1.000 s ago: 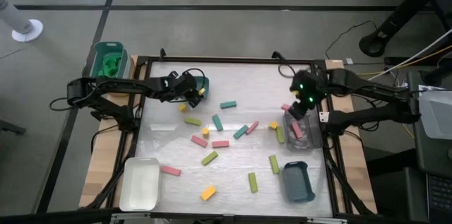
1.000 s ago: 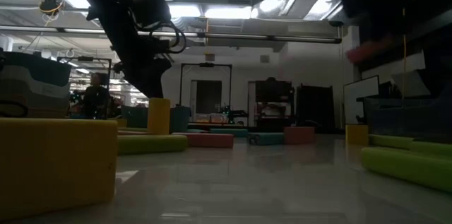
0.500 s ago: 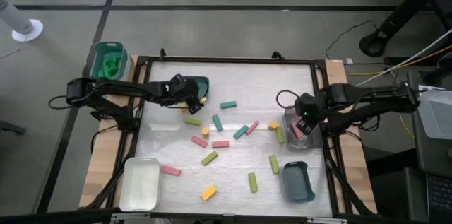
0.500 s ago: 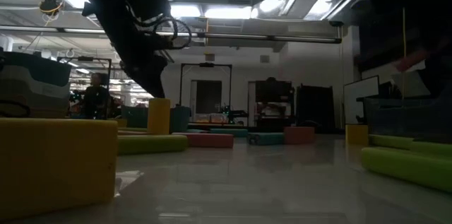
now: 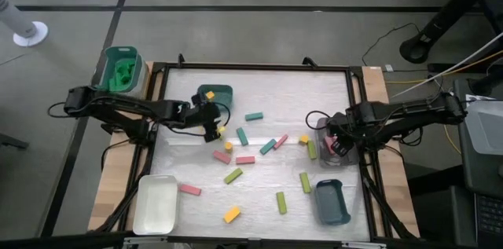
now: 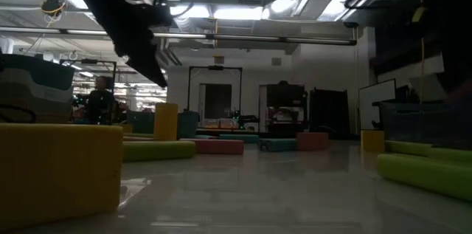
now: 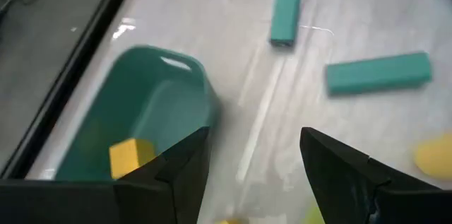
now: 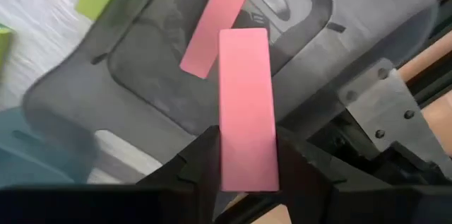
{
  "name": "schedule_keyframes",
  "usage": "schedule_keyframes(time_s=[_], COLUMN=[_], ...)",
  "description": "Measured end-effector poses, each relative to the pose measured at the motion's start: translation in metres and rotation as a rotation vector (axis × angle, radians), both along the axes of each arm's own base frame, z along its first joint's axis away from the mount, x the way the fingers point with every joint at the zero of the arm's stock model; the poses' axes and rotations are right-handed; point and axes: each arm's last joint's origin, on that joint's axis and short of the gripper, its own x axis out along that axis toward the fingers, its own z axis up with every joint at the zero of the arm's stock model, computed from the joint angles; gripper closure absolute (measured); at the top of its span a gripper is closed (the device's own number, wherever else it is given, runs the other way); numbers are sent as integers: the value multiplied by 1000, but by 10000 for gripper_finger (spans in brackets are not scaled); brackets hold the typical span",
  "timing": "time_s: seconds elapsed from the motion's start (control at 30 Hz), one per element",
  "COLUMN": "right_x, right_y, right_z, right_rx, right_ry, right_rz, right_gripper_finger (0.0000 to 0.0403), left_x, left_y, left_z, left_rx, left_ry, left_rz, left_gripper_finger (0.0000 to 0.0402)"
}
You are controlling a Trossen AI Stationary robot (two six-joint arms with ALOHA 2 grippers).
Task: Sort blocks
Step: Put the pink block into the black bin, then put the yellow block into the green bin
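Bench (image 5: 259,84), centre frame: right gripper (image 5: 333,136) has dropped to the grey tray (image 5: 350,155), jaws clamping a pink block (image 8: 246,111), release pending. Left gripper (image 5: 211,126) has withdrawn from the teal tray (image 5: 224,91), jaws apart, empty.

Roughly eighteen blocks (image 5: 245,159), though some hide; four trays (image 5: 156,204); one green tub (image 5: 119,68).

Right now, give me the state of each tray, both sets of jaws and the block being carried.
left gripper: jaws open, empty, beside the teal tray
teal tray: upright, one yellow cube inside
right gripper: jaws shut on a pink block, over the grey tray
grey tray: one pink bar lying inside
white tray: looks empty
blue-grey tray: looks empty
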Motion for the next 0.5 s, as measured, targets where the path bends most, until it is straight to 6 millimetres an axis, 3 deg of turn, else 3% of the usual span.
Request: schedule_keyframes(time_s=[0.3, 0.5], right_x=[1, 1], right_y=[0, 0], right_z=[-12, -12], right_rx=[9, 9], right_ry=[-6, -6], right_rz=[0, 0], right_gripper_finger=[218, 213], left_x=[-19, -28], left_y=[-9, -7], left_z=[-9, -12], left_rx=[-162, -224], left_ry=[51, 56], left_rz=[246, 415], left_gripper_finger=[196, 196])
